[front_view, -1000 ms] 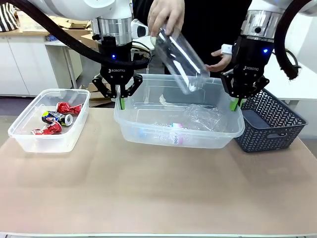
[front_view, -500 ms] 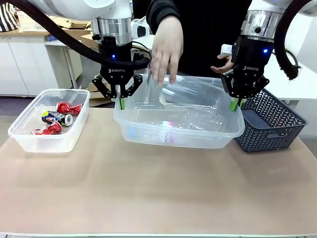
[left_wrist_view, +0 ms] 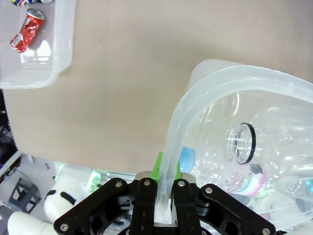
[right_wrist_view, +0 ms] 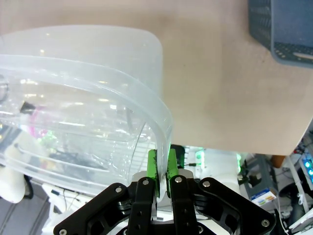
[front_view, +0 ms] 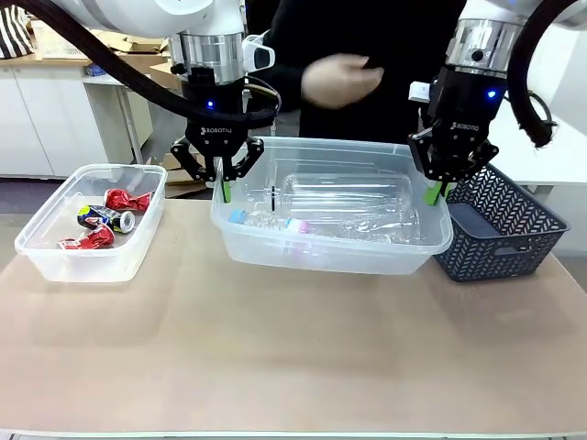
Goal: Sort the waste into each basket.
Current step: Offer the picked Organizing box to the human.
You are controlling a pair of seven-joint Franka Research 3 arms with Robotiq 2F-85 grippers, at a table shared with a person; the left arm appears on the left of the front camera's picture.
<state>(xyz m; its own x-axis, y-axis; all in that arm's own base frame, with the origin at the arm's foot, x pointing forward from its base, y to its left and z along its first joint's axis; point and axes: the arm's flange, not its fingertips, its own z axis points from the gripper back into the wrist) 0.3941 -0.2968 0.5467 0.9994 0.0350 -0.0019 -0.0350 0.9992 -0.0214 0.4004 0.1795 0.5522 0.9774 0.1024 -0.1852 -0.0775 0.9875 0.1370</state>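
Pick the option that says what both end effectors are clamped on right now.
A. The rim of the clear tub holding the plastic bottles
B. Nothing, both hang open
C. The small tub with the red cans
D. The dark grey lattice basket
A: the left end effector and the right end effector each pinch the rim of the clear tub with the bottles inside.

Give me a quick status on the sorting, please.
Left gripper and right gripper shut on big tub rim. Bottles inside; cans in small tub. Person's hand above.
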